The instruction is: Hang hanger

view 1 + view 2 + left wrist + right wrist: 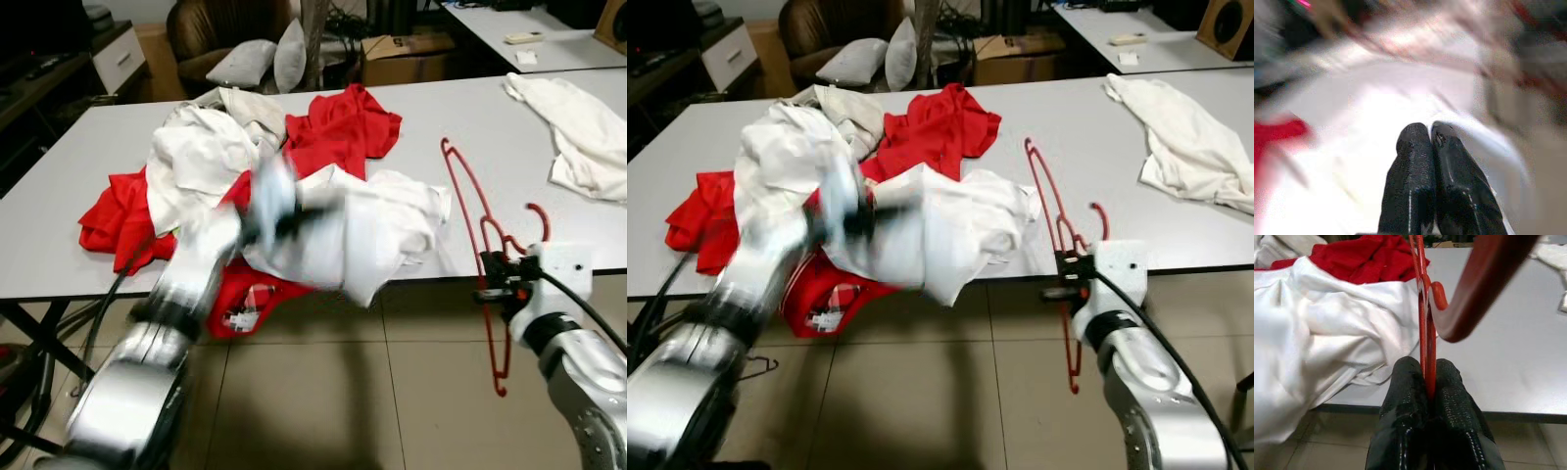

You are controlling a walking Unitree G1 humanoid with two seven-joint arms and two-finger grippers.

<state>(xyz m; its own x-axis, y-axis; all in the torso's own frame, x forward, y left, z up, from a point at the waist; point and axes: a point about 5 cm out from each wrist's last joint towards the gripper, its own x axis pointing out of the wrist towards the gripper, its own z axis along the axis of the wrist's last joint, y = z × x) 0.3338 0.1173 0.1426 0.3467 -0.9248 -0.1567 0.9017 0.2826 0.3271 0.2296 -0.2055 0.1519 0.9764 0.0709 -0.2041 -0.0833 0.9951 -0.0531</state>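
Note:
My right gripper [497, 277] is shut on a red hanger [468, 201] at the table's front edge. The hanger's upper end is held up above the white table [59, 186] and its lower end hangs below the edge. In the right wrist view the black fingers [1408, 382] pinch the hanger's thin red bar [1424, 308]. My left gripper [289, 220], blurred by motion, is among the clothes pile and shut on nothing, beside a white garment [377, 230] that droops over the table edge. The left wrist view has its fingers [1413, 161] pressed together over the white cloth [1376, 117].
Red garments [343, 122] and more white clothes [201, 157] are heaped on the table's left half. Another white garment [578, 127] lies at the far right. A chair with grey pillows [260, 59], a cardboard box [402, 54] and a second table [549, 29] stand behind.

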